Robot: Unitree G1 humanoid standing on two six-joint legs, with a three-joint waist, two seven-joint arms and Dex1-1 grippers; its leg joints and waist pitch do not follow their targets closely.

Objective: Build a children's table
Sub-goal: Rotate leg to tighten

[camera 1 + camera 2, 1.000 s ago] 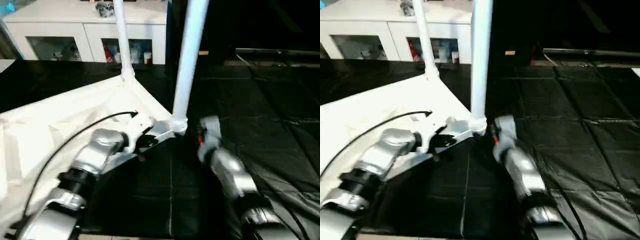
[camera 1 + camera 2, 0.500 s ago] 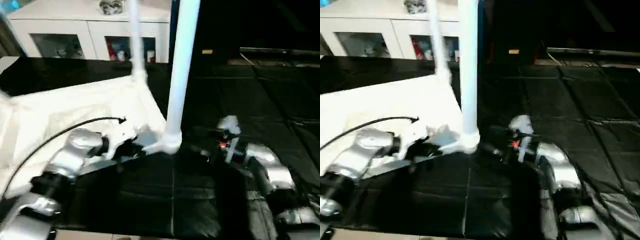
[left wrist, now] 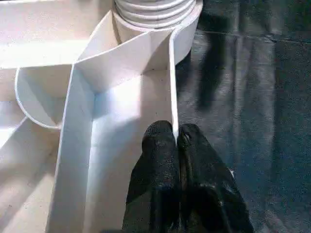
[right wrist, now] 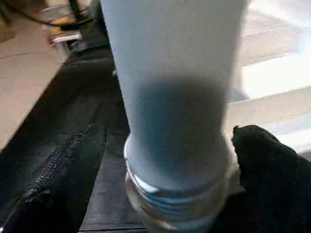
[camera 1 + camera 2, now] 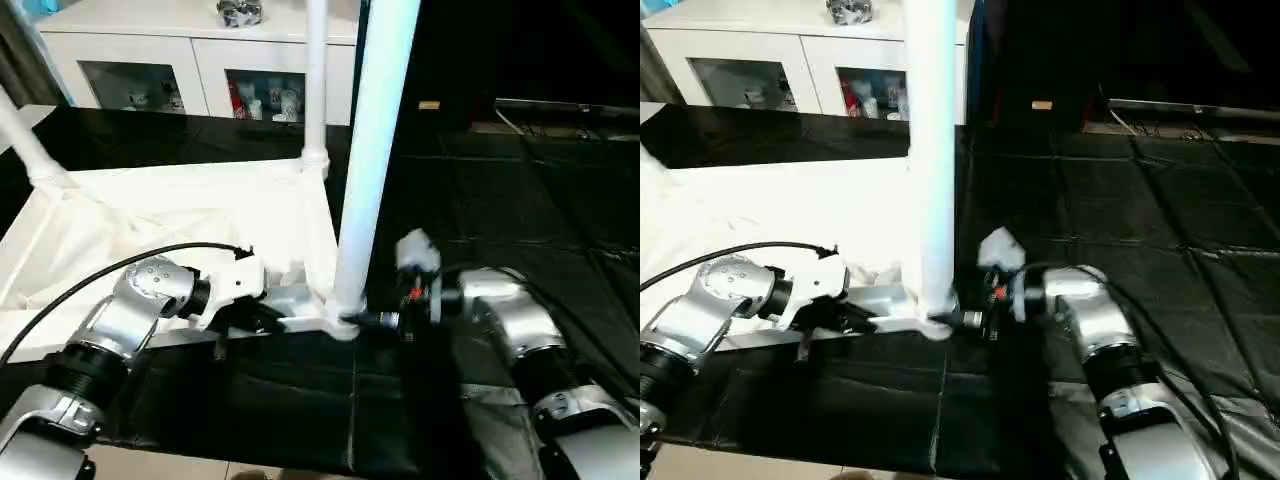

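The children's table lies upside down on the black mat, its white top [image 5: 150, 230] showing the ribbed underside. Three white legs stand up from corner sockets: the near leg [image 5: 372, 150], a far leg [image 5: 316, 90] and a left leg [image 5: 25, 140]. My left gripper [image 3: 176, 133] is shut on a thin rim wall of the top [image 3: 171, 87], just short of the near socket [image 3: 155, 12]. My right gripper [image 4: 169, 133] is open, its fingers [image 4: 73, 170] standing on either side of the near leg's base [image 4: 170, 102] just above the threaded collar, without squeezing it.
A white glass-door cabinet [image 5: 200, 70] stands at the back. The black quilted mat [image 5: 520, 200] stretches wide to the right. A black cable [image 5: 90, 285] loops over my left forearm. A dark flat object [image 5: 560, 105] lies at the far right.
My right gripper has swung in from beside the near socket so that its open fingers stand on either side of the leg's base. The left gripper keeps its hold on the rim. The camera has shifted.
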